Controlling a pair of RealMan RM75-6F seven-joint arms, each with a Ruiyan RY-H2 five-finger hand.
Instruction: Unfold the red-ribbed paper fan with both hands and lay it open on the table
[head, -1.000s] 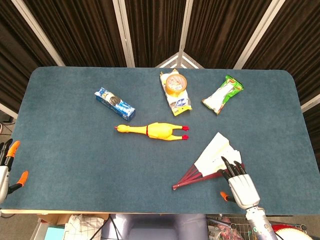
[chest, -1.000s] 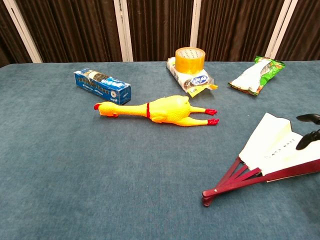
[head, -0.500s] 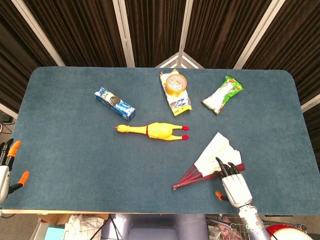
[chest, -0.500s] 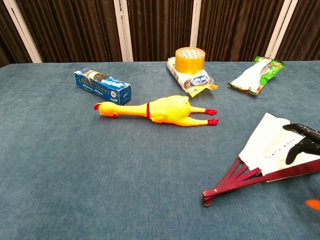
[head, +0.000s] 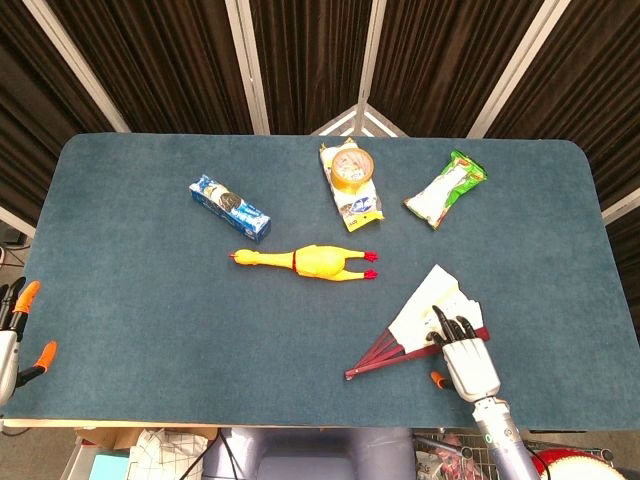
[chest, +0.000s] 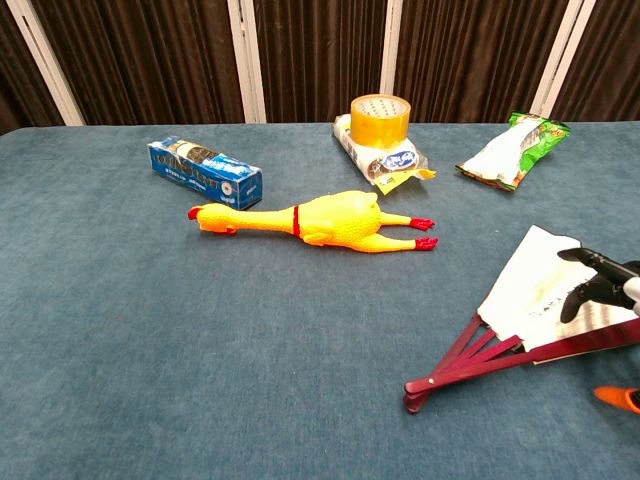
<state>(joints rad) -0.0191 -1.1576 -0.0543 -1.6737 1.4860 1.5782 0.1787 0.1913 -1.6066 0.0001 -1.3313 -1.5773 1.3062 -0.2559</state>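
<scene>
A: Where did the fan (head: 425, 318) lie?
B: Partly unfolded on the blue surface (head: 150, 300), near its front right edge.
A: Right hand (head: 463, 352)?
B: Fingers spread, tips on the paper; it had shifted left across the fan since the earlier frame.
A: Left hand (head: 12, 335)?
B: Off the surface's left edge, unmoved; grip unclear.

I can't make out a single word or number from here. The blue box (chest: 206, 173) at ten o'clock on the counter (chest: 150, 330) carries white lettering, too blurred for me to read. The green-and-white packet (chest: 511, 150) at one o'clock and the pouch under the tape roll (chest: 382, 119) at twelve have printing I can't resolve. The fan (chest: 535, 295) paper shows faint dark marks, illegible.
</scene>
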